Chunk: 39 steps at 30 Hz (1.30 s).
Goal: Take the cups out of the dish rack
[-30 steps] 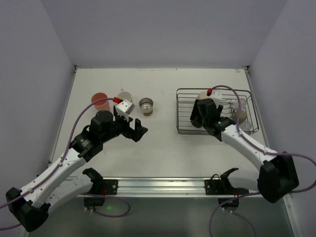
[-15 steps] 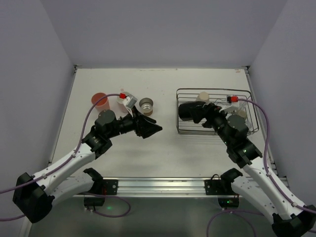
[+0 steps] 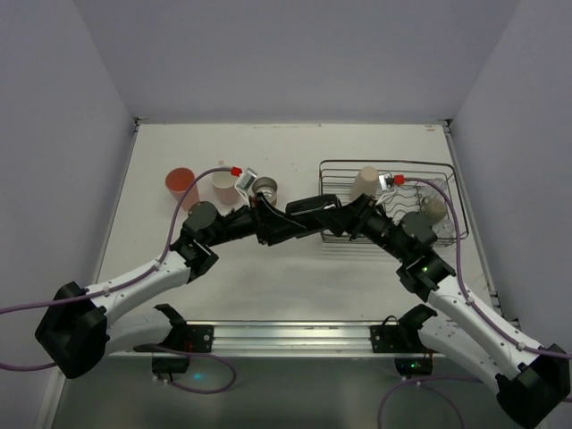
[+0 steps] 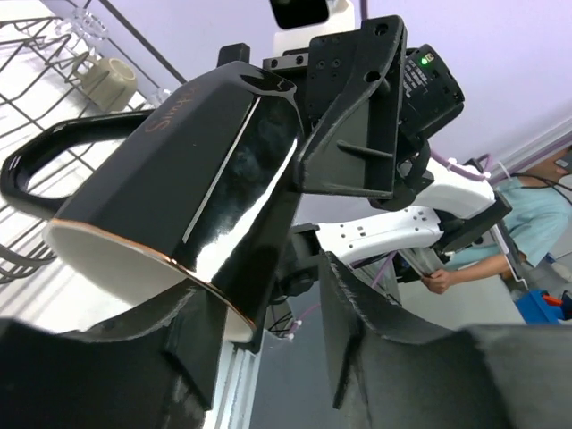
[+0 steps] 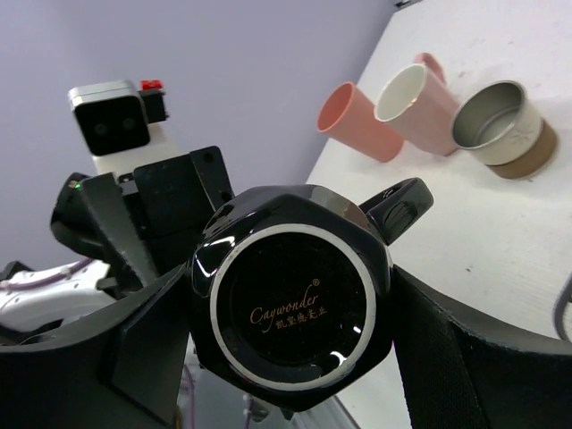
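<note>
A glossy black mug (image 3: 304,214) with a handle hangs on its side above the table's middle, left of the dish rack (image 3: 393,164). My right gripper (image 3: 338,219) is shut on it, its fingers (image 5: 447,331) pressed to both sides of the mug (image 5: 290,308). My left gripper (image 3: 271,223) meets it from the left. In the left wrist view the left gripper (image 4: 268,304) straddles the rim of the mug (image 4: 197,170), open, with a gap at the right finger (image 4: 357,313). A beige cup (image 3: 366,181) and an olive-grey cup (image 3: 432,207) stay in the rack.
On the table's left stand a salmon cup (image 3: 181,183), a pale pink cup (image 3: 224,186) and a shiny metal cup (image 3: 264,189). White walls close the table at back and sides. The arms' mounting rail (image 3: 286,335) runs along the near edge.
My right arm carried the black mug out of the rack leftward to mid-table. My left arm swung right to meet it, and its jaws narrowed around the rim.
</note>
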### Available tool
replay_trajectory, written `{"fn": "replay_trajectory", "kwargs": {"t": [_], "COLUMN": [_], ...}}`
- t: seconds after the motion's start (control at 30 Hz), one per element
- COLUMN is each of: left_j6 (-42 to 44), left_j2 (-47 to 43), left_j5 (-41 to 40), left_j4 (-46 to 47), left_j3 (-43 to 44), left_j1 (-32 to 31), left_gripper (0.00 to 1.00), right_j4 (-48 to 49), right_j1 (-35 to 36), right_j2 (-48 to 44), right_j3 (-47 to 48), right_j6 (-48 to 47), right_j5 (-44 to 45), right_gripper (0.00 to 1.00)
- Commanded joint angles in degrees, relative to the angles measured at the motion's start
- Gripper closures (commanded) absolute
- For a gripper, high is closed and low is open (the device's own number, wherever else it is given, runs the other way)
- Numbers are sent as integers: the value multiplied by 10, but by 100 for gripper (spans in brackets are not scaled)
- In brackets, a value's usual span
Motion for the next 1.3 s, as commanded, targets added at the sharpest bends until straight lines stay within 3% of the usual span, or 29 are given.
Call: {"fn": "replay_trajectory", "kwargs": {"t": [0.0,0.2,0.23,0.27,0.33,0.37,0.57,0.73,0.83,0.97,1.1,1.27], "left_j6": [-21,-4,5,29,62,103,255,301,312,342,382,396], "left_j2": [7,-5,-14,-21,-45,-54,-109,-101,-59,-22,21,83], "left_j5": [11,-6,-16,-25,-53,-69,-269,-428,-481,-499,-469,-484], "left_j4": [75,79,67,22,-32,-113,-496,-711,-861,-900,-876,-847], "left_j3": [2,5,8,11,24,42,146,218,259,273,269,265], "left_j1": [-10,-10,-10,-11,-10,-10,-10,-7,1,42,146,183], "left_gripper": [55,86,100,100,100,100,100,100,100,100,100,100], "right_j4": [141,186,187,188,168,137,1,-79,-143,-184,-178,-188], "right_j1": [11,20,21,21,20,20,19,20,19,20,20,19], "right_j2": [21,71,75,74,69,60,20,-4,-5,-10,-19,-29], "right_j3": [-7,-19,-21,-22,-19,-15,4,7,24,28,16,12], "right_j6": [47,68,68,66,57,41,-35,-94,-131,-160,-167,-183], "right_j5": [-58,-70,-68,-66,-48,-41,29,77,126,163,163,167], "right_gripper": [53,52,49,33,13,2,1,1,1,1,1,1]}}
